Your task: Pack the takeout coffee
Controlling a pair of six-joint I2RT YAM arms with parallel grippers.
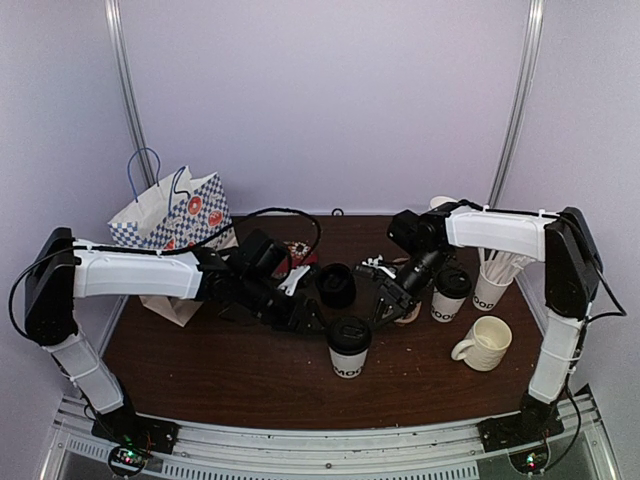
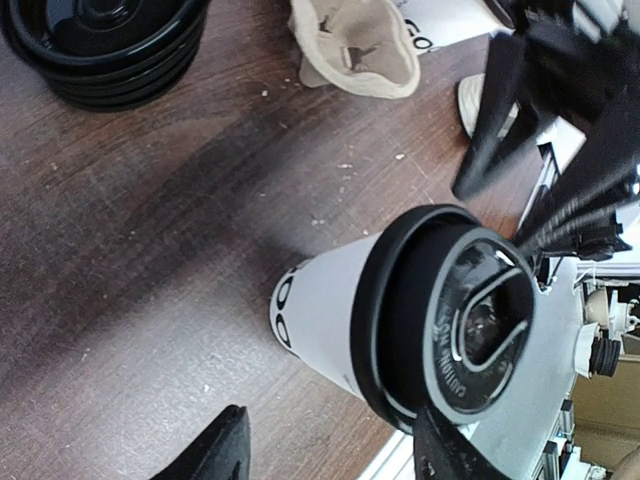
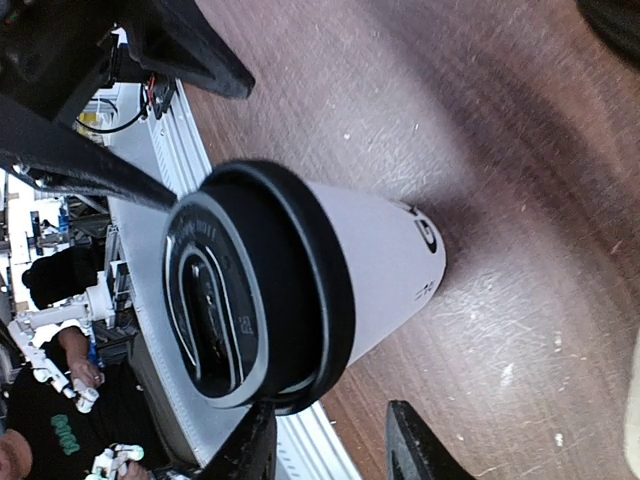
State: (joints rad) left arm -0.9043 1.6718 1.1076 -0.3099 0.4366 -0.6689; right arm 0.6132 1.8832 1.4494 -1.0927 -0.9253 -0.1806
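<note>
Beside the lidded cup [image 2: 325, 320], left pincer [image 2: 330, 430] and right pincer [image 3: 330, 425] both stand apart, gripping nothing.

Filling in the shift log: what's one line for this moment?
left gripper open | right gripper open | front cup lidded, upright, ungripped

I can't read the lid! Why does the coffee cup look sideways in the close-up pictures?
Left wrist view: the camera is close and tilted, so the lidded cup looks sideways, its lid oversized. Right wrist view: likewise, with soft lettering and a shadow on the table. Top view: it stands upright.
</note>
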